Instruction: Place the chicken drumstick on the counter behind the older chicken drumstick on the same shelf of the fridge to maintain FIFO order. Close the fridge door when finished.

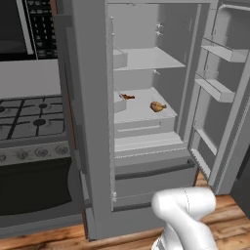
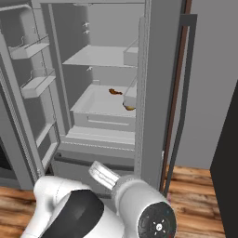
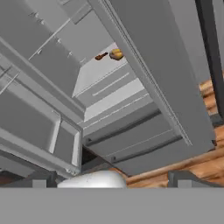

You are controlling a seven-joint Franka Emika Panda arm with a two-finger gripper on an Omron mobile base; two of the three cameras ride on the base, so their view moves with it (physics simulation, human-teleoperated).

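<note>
Already the slim, dark reddish-brown chicken drumstick (image 1: pixel 127 96) lies on the flat pale grey-white shelf (image 1: pixel 141 113) inside the tall grey steel fridge (image 1: pixel 93 122), deeper in than the plump golden-tan older chicken drumstick (image 1: pixel 157 106), which sits nearer the shelf's front edge and apart from it. Judged from how they lie, the ordering looks done and only the door is left.

If I had to reseat the slim piece, I would expect it to be light and stiff along its bone, with a rounded, possibly slick skin that could roll or squirt out of a pinch. I would take it across the thicker meaty end, not the thin tip. The chunkier tan piece looks steadier and easy to nudge by accident, so I would come in from the slim piece's far side.

My jaws stand spread wide and hold nothing; the fingertips (image 3: pixel 187 178) sit low, below the shelf and outside the fridge. The open grey door with its bins (image 1: pixel 219 88) hangs beside the shelf, and its edge is what I would push next.
</note>
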